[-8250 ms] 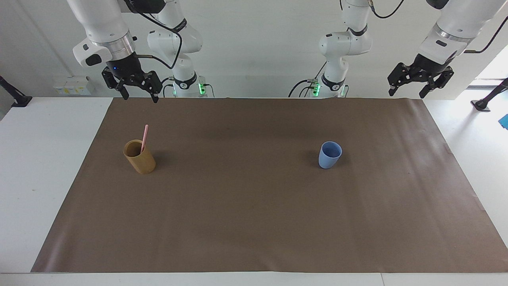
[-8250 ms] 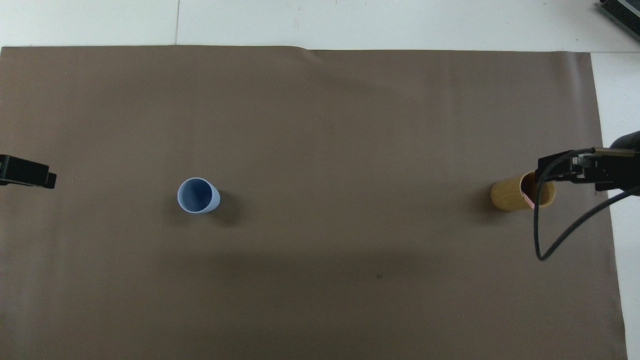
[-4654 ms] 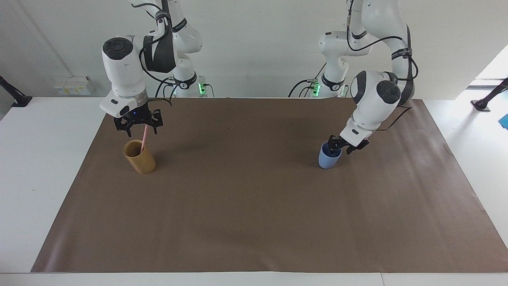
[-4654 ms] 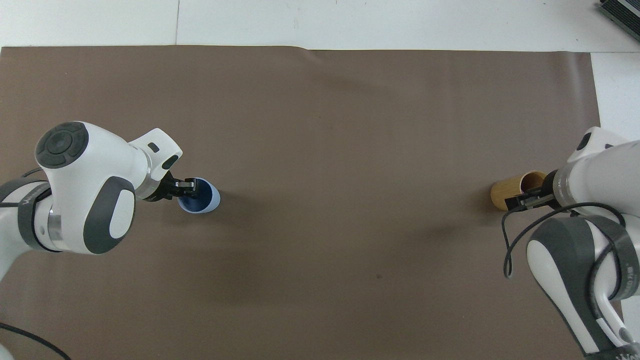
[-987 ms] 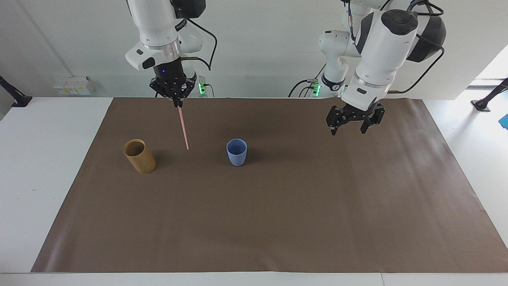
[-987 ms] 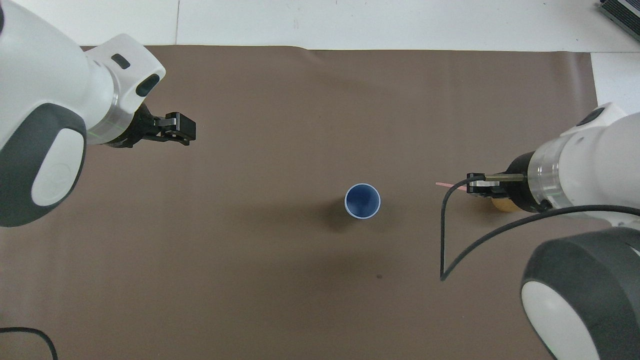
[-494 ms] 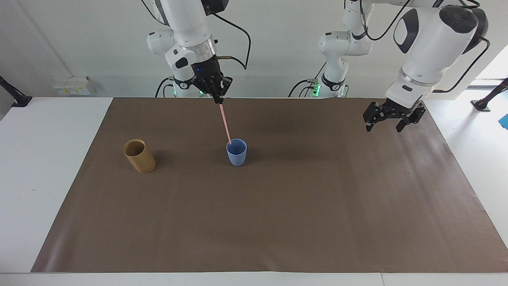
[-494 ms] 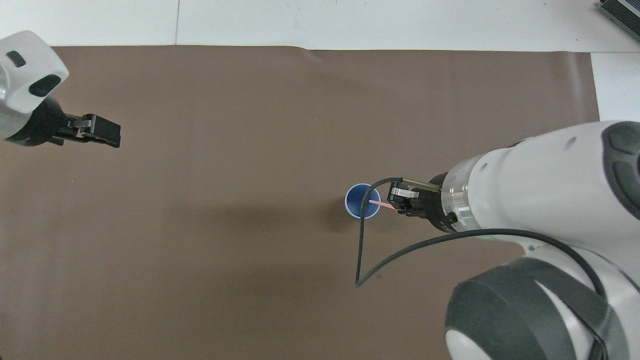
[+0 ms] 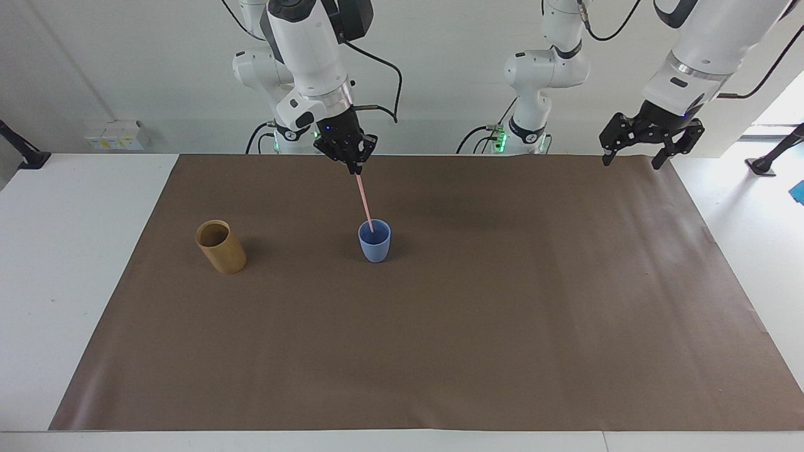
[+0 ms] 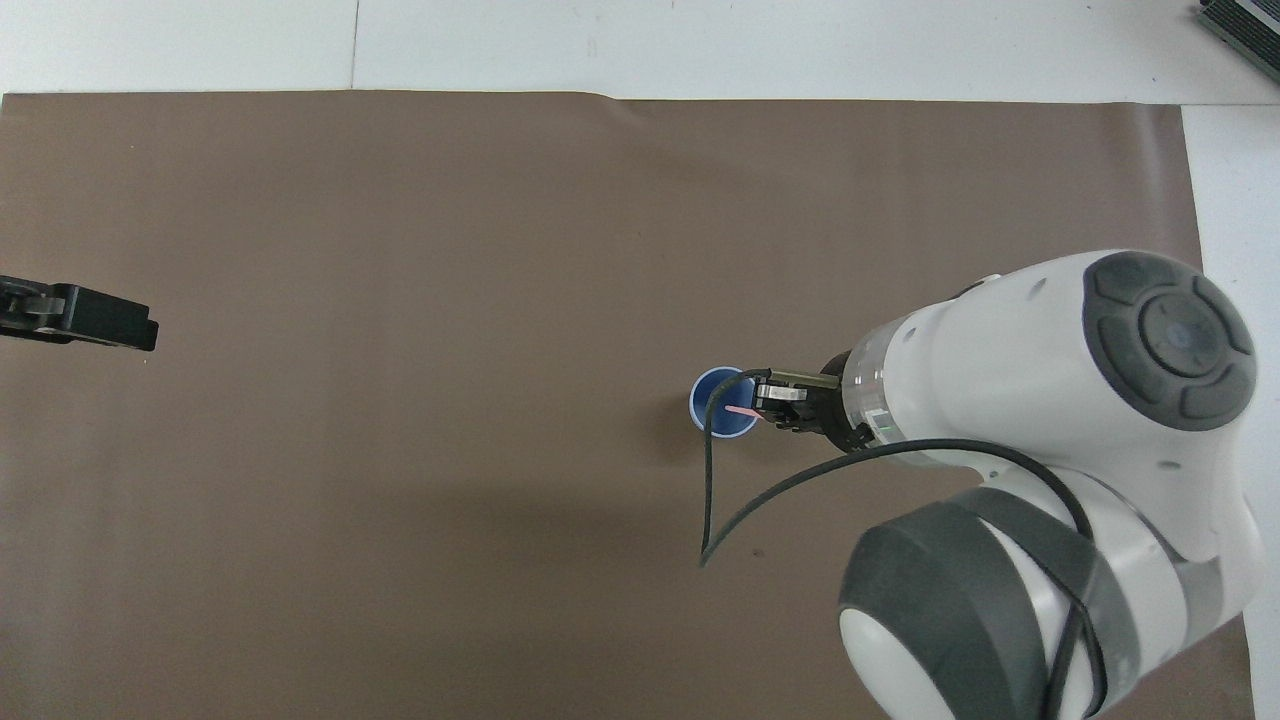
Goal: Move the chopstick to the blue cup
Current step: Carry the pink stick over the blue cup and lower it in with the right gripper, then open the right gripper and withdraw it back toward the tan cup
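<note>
The blue cup (image 9: 375,245) stands upright mid-mat, and the overhead view shows its rim (image 10: 712,385). My right gripper (image 9: 355,164) hangs above it, shut on the top end of the pink chopstick (image 9: 364,199). The stick slants down with its lower tip at the cup's mouth. From overhead, the right gripper (image 10: 768,409) overlaps the cup's edge and a short pink stretch of chopstick (image 10: 742,411) shows over the opening. My left gripper (image 9: 650,143) is raised and open, holding nothing, over the mat's edge at the left arm's end; its tip (image 10: 110,322) shows in the overhead view.
A tan bamboo-coloured cup (image 9: 220,247) stands upright toward the right arm's end, beside the blue cup; the right arm hides it from overhead. A brown mat (image 9: 440,339) covers the table. A black cable (image 10: 720,480) loops off the right wrist.
The right gripper carried the chopstick from the tan cup to the blue cup; its tip now sits at the mouth. The left gripper rose and drew back toward its end.
</note>
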